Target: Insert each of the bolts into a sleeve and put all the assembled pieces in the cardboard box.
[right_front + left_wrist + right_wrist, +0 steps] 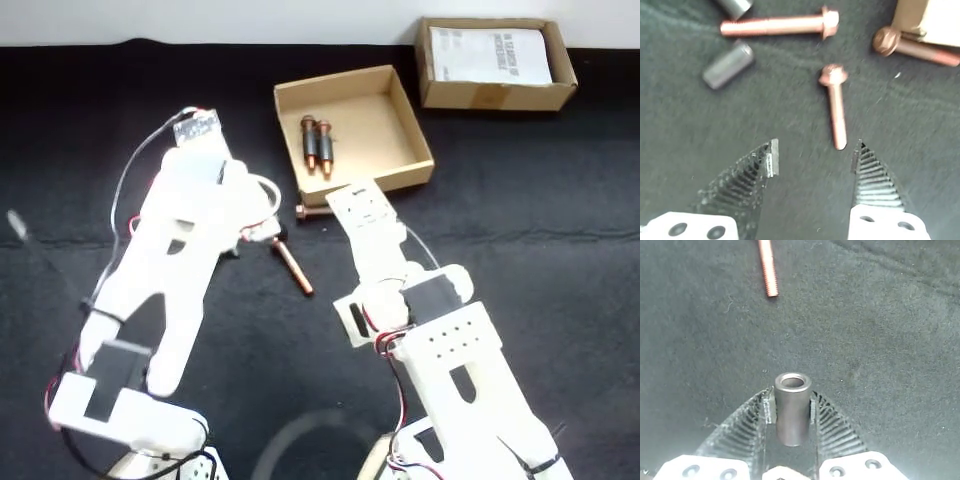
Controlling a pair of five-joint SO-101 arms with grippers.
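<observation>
Black cloth (570, 270) spread over the whole table, faintly creased. At the far right corner, a shallow brown cardboard tray (495, 97) with a white printed sheet (490, 55) lying flat inside. Beyond the cloth, a pale white band (200, 18) along the far edge.

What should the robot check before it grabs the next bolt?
1. Right gripper shut on sleeve: ok.
2. Sleeve's hole empty: ok.
3. Left gripper open: ok.
4. Bolt centred ahead of it: not ok, it sits to one side.
5. Nothing touching that bolt: ok.
6. Room in cardboard box beside the two assembled pieces: ok.
</observation>
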